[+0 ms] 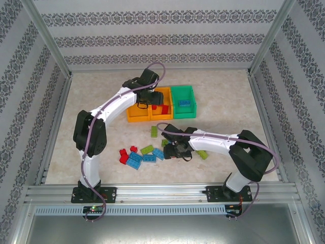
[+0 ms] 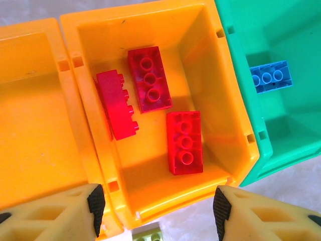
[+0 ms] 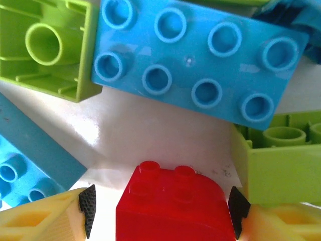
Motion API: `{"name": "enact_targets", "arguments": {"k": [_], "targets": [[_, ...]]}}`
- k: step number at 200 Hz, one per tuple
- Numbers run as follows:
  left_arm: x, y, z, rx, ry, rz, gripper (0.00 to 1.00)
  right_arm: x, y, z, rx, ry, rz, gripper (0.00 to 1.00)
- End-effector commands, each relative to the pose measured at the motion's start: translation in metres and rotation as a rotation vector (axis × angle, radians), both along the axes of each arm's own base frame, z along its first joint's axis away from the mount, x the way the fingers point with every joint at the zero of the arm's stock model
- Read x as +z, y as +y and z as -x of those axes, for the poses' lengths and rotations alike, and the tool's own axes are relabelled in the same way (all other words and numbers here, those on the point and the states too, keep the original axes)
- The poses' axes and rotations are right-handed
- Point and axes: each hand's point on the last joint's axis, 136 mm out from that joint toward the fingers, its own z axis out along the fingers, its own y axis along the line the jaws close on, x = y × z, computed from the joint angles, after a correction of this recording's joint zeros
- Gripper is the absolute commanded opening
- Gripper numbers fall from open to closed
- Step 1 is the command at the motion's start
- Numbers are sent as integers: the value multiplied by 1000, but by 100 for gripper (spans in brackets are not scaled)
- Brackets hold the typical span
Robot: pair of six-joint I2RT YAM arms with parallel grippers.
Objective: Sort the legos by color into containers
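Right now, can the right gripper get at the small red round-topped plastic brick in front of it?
Probably yes. The small red round-topped plastic brick sits between the open fingers of the right gripper, with nothing on top. The light blue plastic brick and lime green plastic brick lie outside the fingers.

Overhead view: I am seeing bright, even light falling from above, with only soft, short shadows on the pale table (image 1: 228, 101). Left wrist view: light is glowing through the middle orange bin (image 2: 220, 100), bands of shadow are lying across its floor, and the red bricks (image 2: 149, 78) are showing sharp. Right wrist view: the table is glaring white beneath the blue brick (image 3: 200, 65), and the near red brick (image 3: 173, 206) is showing slightly soft.
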Motion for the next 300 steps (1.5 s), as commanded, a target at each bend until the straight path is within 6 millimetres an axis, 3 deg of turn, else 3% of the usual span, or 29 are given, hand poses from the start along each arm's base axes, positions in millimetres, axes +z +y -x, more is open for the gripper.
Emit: {"name": "enact_targets", "arguments": {"k": [1, 89, 116, 148, 178, 228, 263, 300], "targets": [[16, 11, -4, 16, -61, -11, 62, 1, -4, 0, 16, -9, 52, 71], [17, 24, 2, 49, -67, -27, 63, 3, -14, -4, 32, -33, 121, 55], [18, 34, 4, 72, -70, -46, 63, 20, -9, -9, 34, -69, 81, 51], [26, 58, 11, 121, -84, -65, 65, 57, 4, -25, 46, -137, -5, 51], [29, 80, 29, 155, -84, -81, 67, 94, 10, -64, 26, -225, -109, 51], [-9, 109, 84, 216, 31, -124, 73, 129, 21, -168, 7, -354, -186, 52], [-40, 116, 121, 231, 123, -93, 77, 122, 30, -234, 14, -382, -175, 52], [-56, 103, 144, 136, 177, -41, 80, 101, 34, -274, 21, -358, -148, 54]]}}
